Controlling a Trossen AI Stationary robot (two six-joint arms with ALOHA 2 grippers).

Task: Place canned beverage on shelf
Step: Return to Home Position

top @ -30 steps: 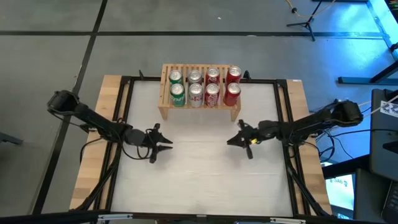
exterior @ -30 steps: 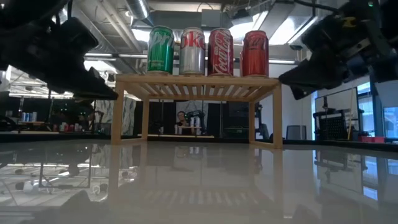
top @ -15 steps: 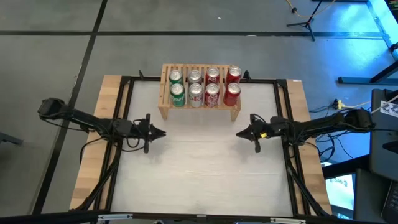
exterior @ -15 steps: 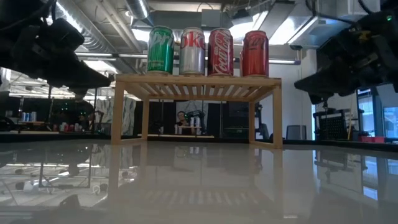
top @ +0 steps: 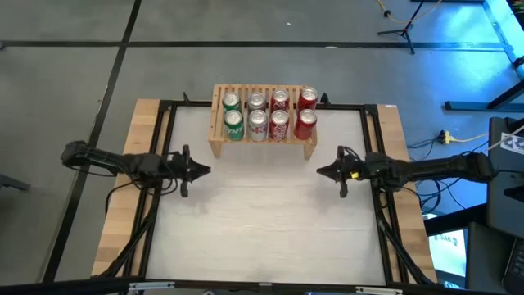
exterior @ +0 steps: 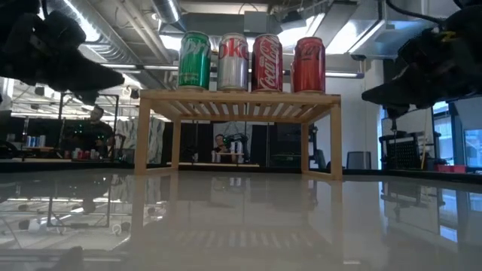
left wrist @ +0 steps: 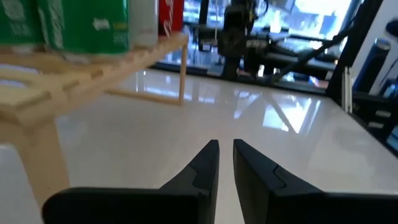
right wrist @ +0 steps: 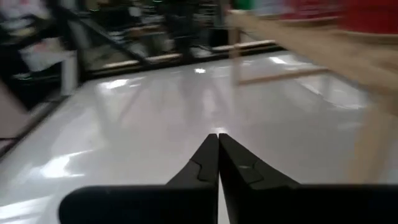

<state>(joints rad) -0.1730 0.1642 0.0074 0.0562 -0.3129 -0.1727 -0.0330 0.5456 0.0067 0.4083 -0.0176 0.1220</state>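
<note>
The light-wood shelf (top: 262,146) stands on its side legs at the far middle of the white table (top: 262,221). Several cans stand upright on its slatted top in two rows: green (exterior: 194,60), silver (exterior: 233,62) and two red (exterior: 308,65). My left gripper (top: 205,170) hovers level at the table's left, in front of the shelf's left end. Its fingers (left wrist: 211,158) are nearly together with nothing between them. My right gripper (top: 321,172) hovers level at the table's right, in front of the shelf's right end, shut and empty (right wrist: 218,138).
A black frame rail (top: 155,188) runs along each side of the table, under both arms. Bare white tabletop (top: 262,238) lies between the grippers and toward the near edge. Cables and stands crowd the floor at the right (top: 491,188).
Both arms have drawn back from the table's middle. My left gripper went toward the left edge and a little toward the far edge; my right gripper went toward the right edge and a little farther. Both came up from a downward tilt to level. The cans and shelf stayed put.
</note>
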